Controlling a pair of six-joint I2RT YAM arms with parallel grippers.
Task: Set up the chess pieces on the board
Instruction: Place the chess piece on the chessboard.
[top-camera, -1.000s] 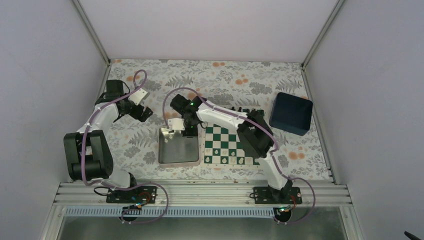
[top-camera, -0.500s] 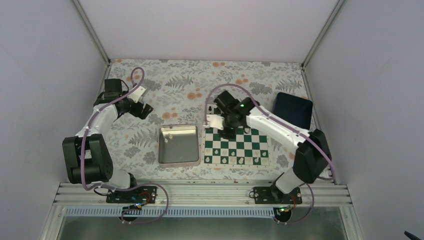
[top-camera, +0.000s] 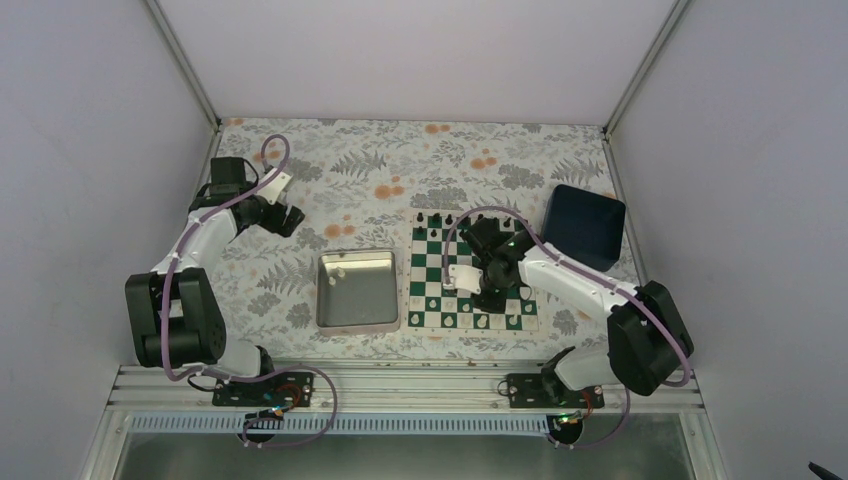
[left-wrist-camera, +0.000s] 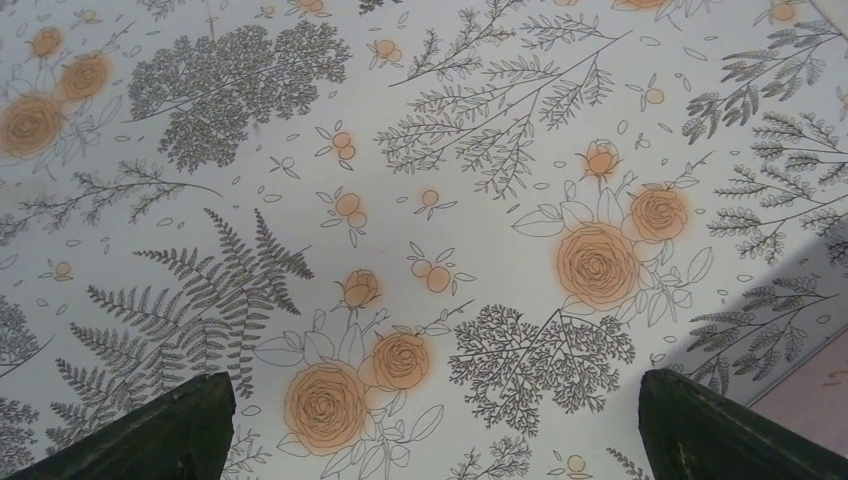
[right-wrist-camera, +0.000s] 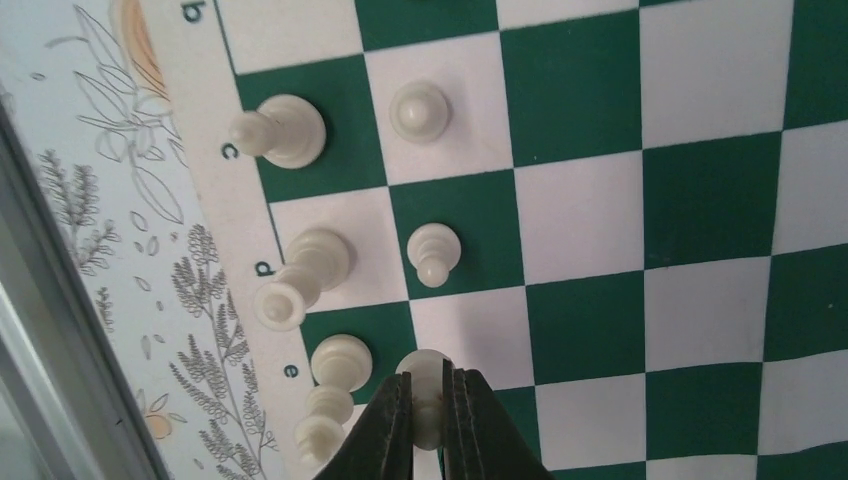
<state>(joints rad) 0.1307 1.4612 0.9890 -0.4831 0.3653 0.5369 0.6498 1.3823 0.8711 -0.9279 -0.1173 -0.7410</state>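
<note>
The right gripper (top-camera: 487, 298) leaves the tray (top-camera: 365, 300), swings toward 3 o'clock across the board (top-camera: 430, 292), and now hangs over its near rows. The white pawn (right-wrist-camera: 428, 372) pinched in its jaws arrives beside the other white pieces (right-wrist-camera: 433, 252).

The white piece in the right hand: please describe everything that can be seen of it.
The piece is small, cream-white and smooth, seemingly plastic, with a round pawn-like head. The shut right hand pinches it between two dark fingers, over the board near the letter e, beside other white pieces. Whether it touches the board is unclear.
</note>
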